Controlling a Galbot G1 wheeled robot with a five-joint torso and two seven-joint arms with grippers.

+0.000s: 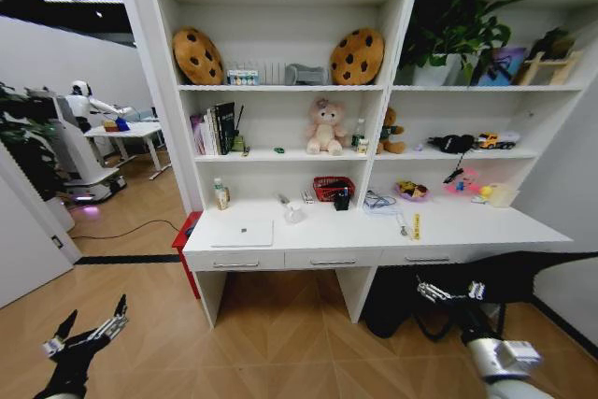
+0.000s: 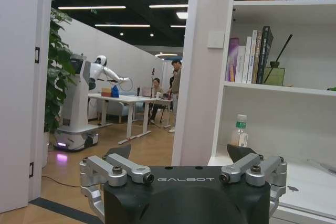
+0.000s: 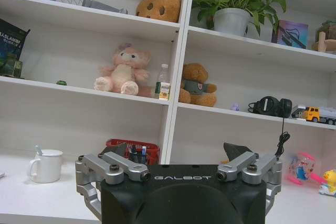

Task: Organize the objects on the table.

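The long white table (image 1: 467,231) stands ahead of me, joined to tall white shelves. On it lie a closed silver laptop (image 1: 241,233) at the left, a white mug (image 1: 293,215) (image 3: 44,165) near the middle and a yellow strip (image 1: 416,226) to the right. Pens stand in a black holder in front of a red basket (image 1: 333,190) (image 3: 134,153) at the back. A tiny green toy (image 1: 278,149) (image 3: 61,82) rests on the shelf above. My left gripper (image 1: 92,320) (image 2: 181,153) and right gripper (image 1: 448,290) (image 3: 178,150) are raised in front of the table, both open and holding nothing, well short of it.
A small bottle (image 1: 220,195) (image 2: 239,132) stands at the table's back left. Plush toys, cookie cushions, books and a potted plant (image 1: 448,39) sit on the shelves. Wooden floor lies open between me and the drawers (image 1: 332,259). Another robot (image 1: 84,105) works at a distant table on the left.
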